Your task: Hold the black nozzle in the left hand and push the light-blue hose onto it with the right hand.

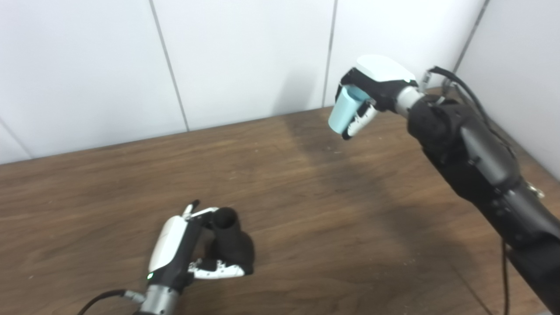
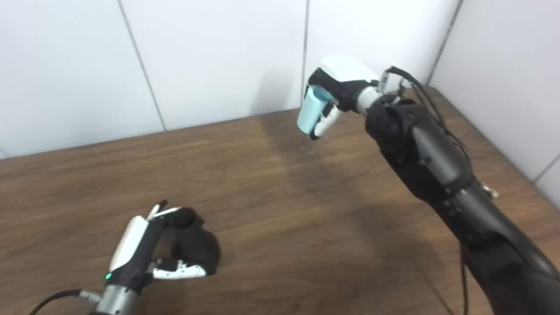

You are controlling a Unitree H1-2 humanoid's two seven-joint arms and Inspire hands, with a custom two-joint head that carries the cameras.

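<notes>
the left hand (image 1: 183, 249) sits lowest in both views, near the front edge of the wooden table (image 1: 306, 210), its wrist and a cable cut off by the bottom of the frame. its fingers (image 1: 216, 271) are wrapped around the black nozzle (image 1: 232, 238), with the white fingertips curling across the lower front and the thumb side up behind the top. the nozzle is a matte black, stubby tube standing roughly upright and tilted a little back, wider at the base and narrower toward its top end, which shows a round dark opening. its black surface blends with the black palm, so the exact edge between hand and nozzle is hard to make out, and whether its base touches the table cannot be told.

well apart, up at the far right near the white panel wall (image 1: 245, 57), the right hand (image 2: 334, 94) is raised above the table and closed on the light-blue hose (image 2: 309, 113). the hose is a short, pale blue cylinder angled downward and to the left, its lower end free and its upper end open, the rim showing between the fingers. the right forearm fills the right side and runs out of the frame at the corner.
</notes>
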